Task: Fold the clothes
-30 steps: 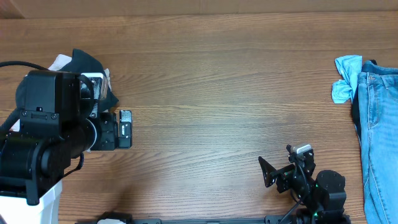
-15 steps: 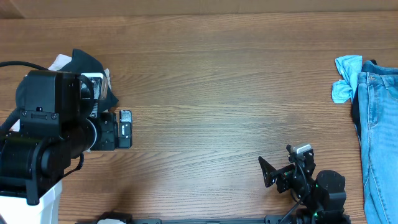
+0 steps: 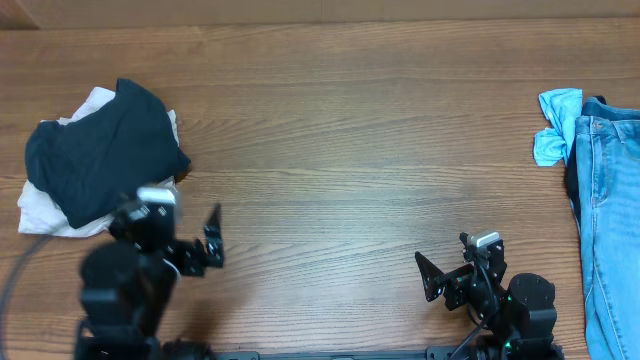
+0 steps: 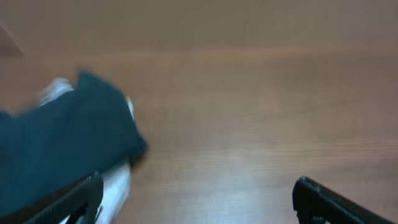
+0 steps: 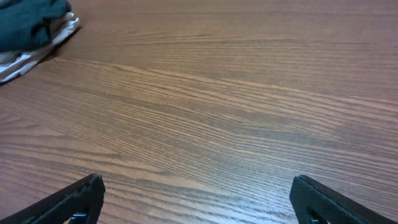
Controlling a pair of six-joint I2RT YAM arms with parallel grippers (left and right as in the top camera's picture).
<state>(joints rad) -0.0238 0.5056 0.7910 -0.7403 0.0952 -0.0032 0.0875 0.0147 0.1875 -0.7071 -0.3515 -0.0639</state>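
A wooden table [image 3: 350,140] is filling the overhead view, its grain running left to right. Jeans [image 3: 610,230] are lying along its right edge and running out of view there. At the far left, the T-shirt [image 3: 100,155] is sitting in a dark navy, crumpled heap. It is resting on top of a white cloth [image 3: 40,212], which is peeking out at the heap's upper and lower left. A smaller light blue cloth [image 3: 555,125] is bunching up against the jeans' upper left corner and touching them.

The left gripper [image 3: 182,222] is hanging near the front edge of the table, just in front of the T-shirt's near right side and apart from it. Its jaws are standing spread wide with nothing between them. The left wrist view is blurring, but it is showing both dark fingers [image 4: 74,199] far apart over bare wood, with the T-shirt ahead and to the left.

The right gripper [image 3: 455,258] is hanging at the front right, well apart from every garment. Its jaws are likewise spread wide and holding nothing. Its fingers [image 5: 323,199] are framing bare wood, and the T-shirt is showing only as a small patch in the far upper left corner of the right wrist view.
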